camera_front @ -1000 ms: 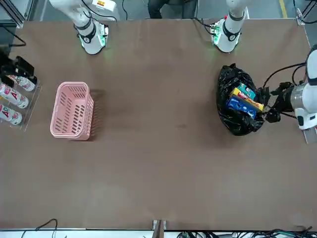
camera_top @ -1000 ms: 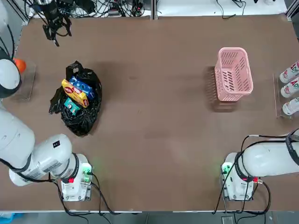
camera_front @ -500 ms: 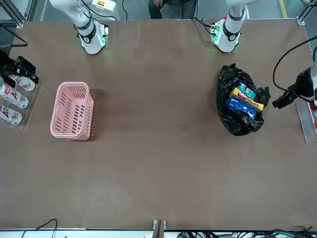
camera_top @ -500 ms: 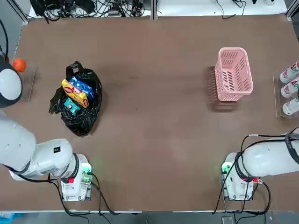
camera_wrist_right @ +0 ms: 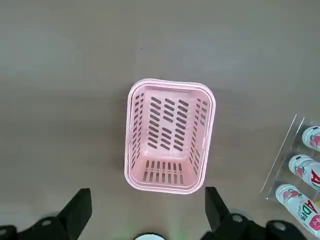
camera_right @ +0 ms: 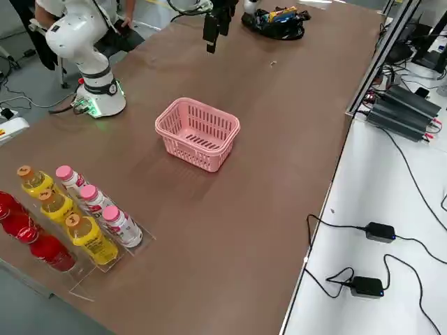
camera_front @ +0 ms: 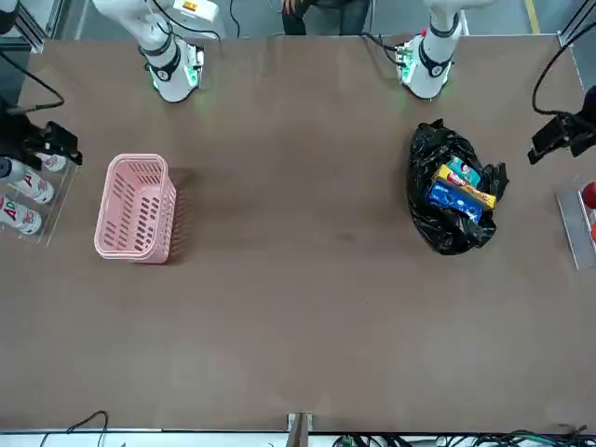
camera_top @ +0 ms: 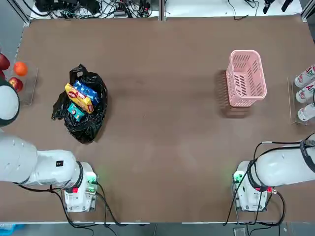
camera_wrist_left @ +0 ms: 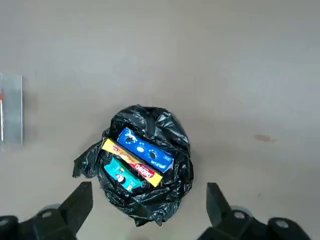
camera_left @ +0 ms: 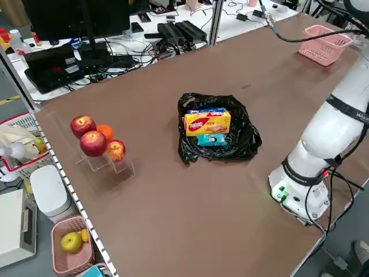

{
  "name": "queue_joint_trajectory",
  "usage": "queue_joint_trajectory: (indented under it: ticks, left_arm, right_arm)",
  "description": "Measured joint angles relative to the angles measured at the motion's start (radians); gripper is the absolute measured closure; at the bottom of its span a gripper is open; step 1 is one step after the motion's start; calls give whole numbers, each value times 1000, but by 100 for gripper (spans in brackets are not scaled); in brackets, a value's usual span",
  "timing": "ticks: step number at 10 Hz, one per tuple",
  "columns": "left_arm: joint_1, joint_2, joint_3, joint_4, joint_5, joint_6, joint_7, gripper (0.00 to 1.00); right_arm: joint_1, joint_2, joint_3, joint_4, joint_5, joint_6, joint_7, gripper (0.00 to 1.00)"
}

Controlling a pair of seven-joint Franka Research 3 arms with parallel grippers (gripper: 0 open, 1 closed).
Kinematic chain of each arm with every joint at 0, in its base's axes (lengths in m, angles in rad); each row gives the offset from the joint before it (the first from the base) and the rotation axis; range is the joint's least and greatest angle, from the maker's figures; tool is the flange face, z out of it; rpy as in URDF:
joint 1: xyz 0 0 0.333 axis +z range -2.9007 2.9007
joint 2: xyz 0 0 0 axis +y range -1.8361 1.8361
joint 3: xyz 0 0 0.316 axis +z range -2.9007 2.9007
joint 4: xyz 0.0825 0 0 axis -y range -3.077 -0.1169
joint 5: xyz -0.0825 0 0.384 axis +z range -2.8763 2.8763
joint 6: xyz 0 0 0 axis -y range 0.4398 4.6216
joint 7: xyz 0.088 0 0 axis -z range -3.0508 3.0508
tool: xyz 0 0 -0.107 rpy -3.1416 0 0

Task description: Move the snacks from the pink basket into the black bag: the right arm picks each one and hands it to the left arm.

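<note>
Left end effector (camera_wrist_left: pixel 145 210): fingers (camera_wrist_left: pixel 77 205) spread wide, nothing between them, raised well above the desk (camera_top: pixel 162 123) and looking straight down on the black bag (camera_wrist_left: pixel 142 170). In the front view it shows as a dark shape (camera_front: pixel 559 138) at the robot's left edge of the desk, apart from the bag.

Right end effector (camera_wrist_right: pixel 145 212): fingers (camera_wrist_right: pixel 75 210) likewise spread and empty, raised above the pink basket (camera_wrist_right: pixel 169 135); in the front view it appears as a dark shape (camera_front: pixel 42 142) near the white bottles (camera_front: pixel 23 191).

Black bag: lies on the robot's left half of the desk, mouth open upward, wrinkled folds around the three snacks. The blue packet (camera_top: pixel 88 92), the yellow packet (camera_top: pixel 78 98) and the teal packet (camera_top: pixel 75 112) lie side by side, flat, touching. In the top view the long axes of the blue and yellow packets run diagonally, from far-left to near-right; the teal one is shorter and lies nearest the left arm's base (camera_top: pixel 78 189).

Pink basket (camera_top: pixel 245 77): stands upright on the robot's right half, well apart from the bag, with nothing inside. Its long axis runs near to far.

Clear stand at the left edge: holds apples (camera_left: pixel 92 141) and an orange (camera_left: pixel 105 132).
</note>
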Motion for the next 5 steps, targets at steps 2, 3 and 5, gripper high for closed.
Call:
queue_joint_trajectory:
  ticks: [2,3,5]
  left_arm:
    - [-12,-2,-16,1,0,0,18,0]
    - [-12,-2,-24,1,0,0,34,0]
    - [-10,1,-25,1,0,-7,52,0]
  right_arm:
    - [-18,0,0,-1,0,0,0,0]
    - [-21,0,0,-1,0,0,0,0]
    - [-21,0,0,-1,0,1,0,0]
